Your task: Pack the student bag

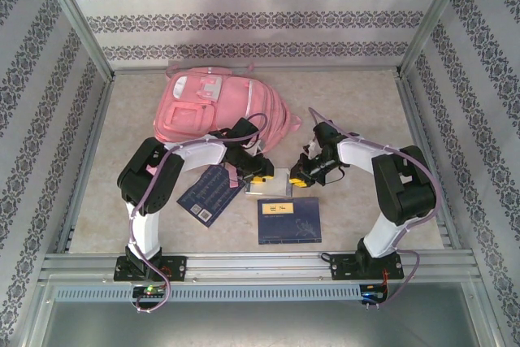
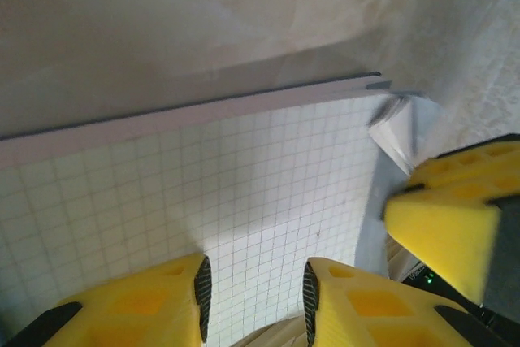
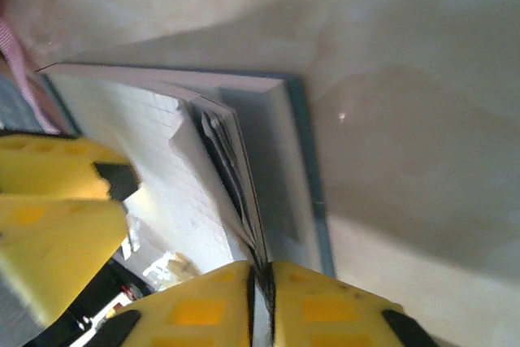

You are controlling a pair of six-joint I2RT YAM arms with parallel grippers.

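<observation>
Two grippers are gathered over an open notebook (image 1: pixel 272 187) just on the near side of the student bag (image 1: pixel 219 107), which is laid far-centre on the bench (image 1: pixel 366 103). The left gripper (image 2: pixel 253 282) is narrowly parted above the page; the right gripper (image 3: pixel 262 278) is pinched on the page edges.

Bright, soft, kinda washed-out overall. Glare patch low on the grid notepad (image 2: pixel 244 184), soft shadow past its far edge, blurry yellow finger (image 2: pixel 443 229) beside it.

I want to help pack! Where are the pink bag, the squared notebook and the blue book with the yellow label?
pink bag (image 1: pixel 197 115): top view, its front panel.
squared notebook (image 2: pixel 244 176): left wrist view, the open gridded page.
blue book (image 1: pixel 291 225): top view, middle of its cover.
</observation>
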